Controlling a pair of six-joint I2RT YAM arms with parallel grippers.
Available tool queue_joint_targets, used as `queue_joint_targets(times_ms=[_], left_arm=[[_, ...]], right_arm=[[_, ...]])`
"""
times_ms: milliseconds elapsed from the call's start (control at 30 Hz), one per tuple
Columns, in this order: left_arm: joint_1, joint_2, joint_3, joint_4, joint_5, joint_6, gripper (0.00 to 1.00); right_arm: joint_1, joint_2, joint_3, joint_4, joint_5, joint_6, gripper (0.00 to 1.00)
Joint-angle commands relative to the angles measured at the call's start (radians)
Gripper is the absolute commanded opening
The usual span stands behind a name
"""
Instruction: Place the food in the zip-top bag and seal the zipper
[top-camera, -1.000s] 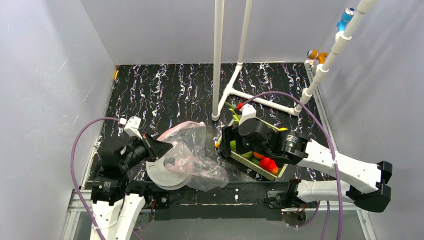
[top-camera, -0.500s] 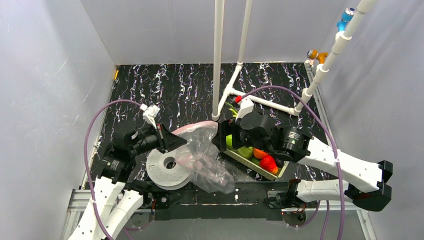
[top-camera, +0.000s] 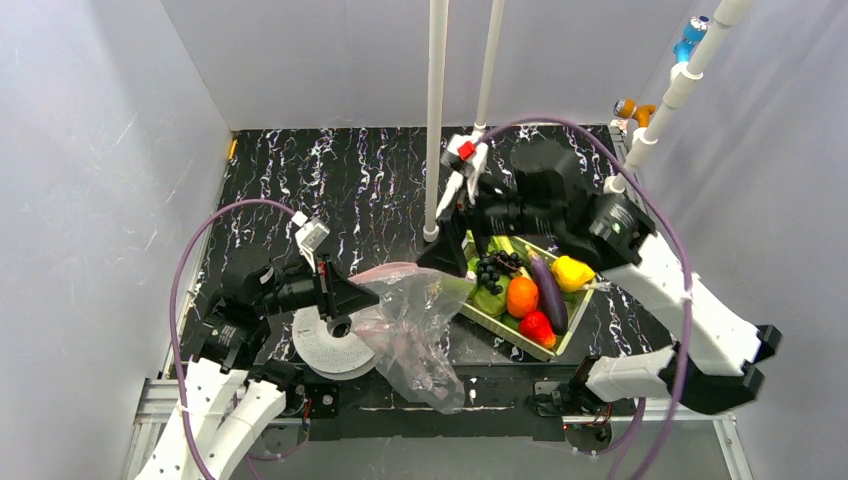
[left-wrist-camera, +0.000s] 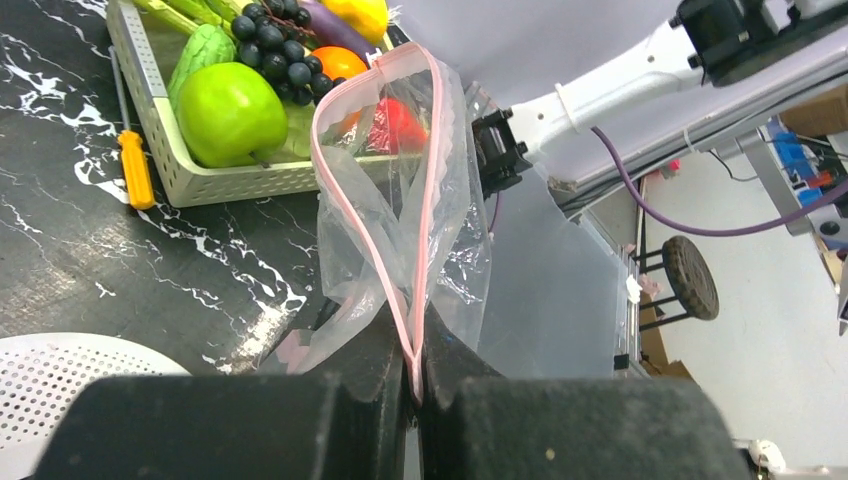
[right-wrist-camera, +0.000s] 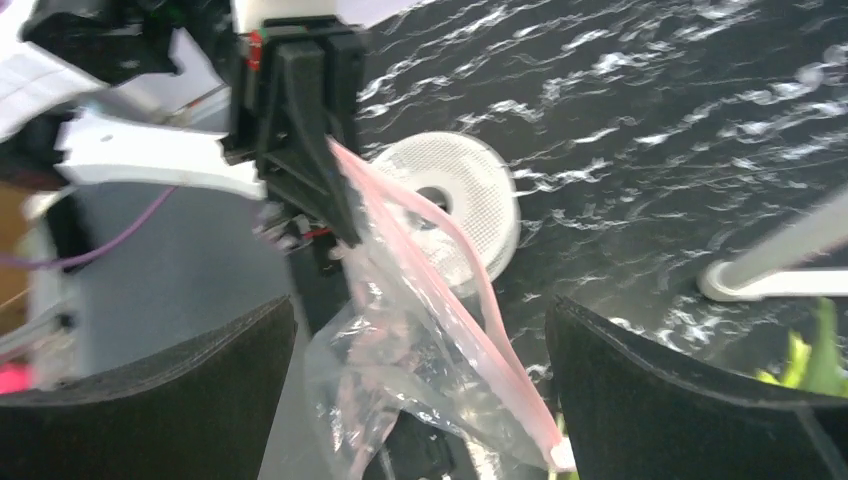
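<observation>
- Two claws in the top view:
  - The left gripper (top-camera: 350, 297), lower left of centre, is clamped tight on one end of the zipper (top-camera: 385, 270). It holds the zip-top bag (top-camera: 415, 325) up, just right of the white spool (top-camera: 325, 348).
  - The right gripper (top-camera: 450, 245), at frame centre, stands spread wide with nothing in it, just above the bag's far end.
  - The food (top-camera: 522, 297) all lies in the pale green tray (top-camera: 563, 345), right of centre. None shows inside the bag.
- Left wrist view:
  - The jaws meet on the pink strip at bottom centre.
  - From there the strip rises as a narrow open loop toward the top of the frame, its tip over the tray's near corner.
  - The green apple (left-wrist-camera: 232, 112) and the dark grapes (left-wrist-camera: 268, 45) sit upper left.
  - An orange-handled screwdriver (left-wrist-camera: 135, 170) lies on the table beside the tray.
- Right wrist view (somewhat blurred):
  - The two fingers (right-wrist-camera: 150, 400) stand at lower left and lower right, well apart.
  - The bag hangs between and beyond them, touching neither that I can tell.
  - The zipper runs on a slant from the left claw at upper left down to lower centre.
- Judgement: the mouth's long axis runs from the left claw toward the tray. The right arm is nearer both the free end and the food, so the next reach is probably its to make
</observation>
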Motion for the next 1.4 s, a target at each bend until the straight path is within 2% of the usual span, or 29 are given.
queue_joint_targets(times_ms=[0,267,433,700,767,800,833,867,967,1000,1100,1200,1267,1367], left_arm=[[-0.004,0.016,0.020,-0.030,0.068,0.053,0.00],[-0.005,0.024,0.028,-0.052,0.056,0.069,0.00],[-0.004,0.030,0.036,-0.069,0.047,0.087,0.00],[-0.004,0.027,0.051,-0.074,-0.006,0.066,0.00],[-0.004,0.030,0.060,-0.087,-0.053,0.046,0.00],[-0.004,0.034,0.073,-0.109,-0.099,0.034,0.00],[-0.004,0.041,0.093,-0.147,-0.163,0.024,0.10],[-0.004,0.050,0.118,-0.198,-0.234,0.014,0.29],[-0.004,0.059,0.199,-0.340,-0.431,-0.039,0.71],[-0.004,0.053,0.225,-0.376,-0.480,-0.061,0.80],[-0.004,0.025,0.305,-0.449,-0.574,-0.133,0.91],[-0.004,-0.008,0.385,-0.500,-0.646,-0.236,0.92],[-0.004,-0.026,0.421,-0.520,-0.668,-0.333,0.90],[-0.004,-0.047,0.418,-0.514,-0.657,-0.456,0.87]], right_arm=[[-0.078,0.161,0.111,-0.076,-0.500,-0.060,1.00],[-0.075,0.236,0.034,-0.036,-0.514,-0.024,0.79],[-0.065,0.177,-0.121,0.095,-0.519,0.035,0.70],[-0.042,0.105,-0.305,0.201,-0.507,0.107,0.45],[-0.034,0.073,-0.351,0.254,-0.484,0.145,0.32],[-0.032,0.056,-0.367,0.269,-0.447,0.167,0.19],[-0.031,0.036,-0.380,0.282,-0.394,0.197,0.06],[-0.030,0.014,-0.395,0.298,-0.337,0.244,0.01],[-0.030,-0.060,-0.436,0.346,-0.201,0.367,0.01],[-0.030,-0.094,-0.448,0.368,-0.153,0.408,0.01],[-0.030,-0.170,-0.472,0.419,-0.003,0.511,0.01],[-0.020,-0.184,-0.417,0.383,0.142,0.525,0.01],[0.013,-0.166,-0.357,0.353,0.232,0.471,0.01],[0.129,-0.125,-0.308,0.366,0.439,0.327,0.01]])
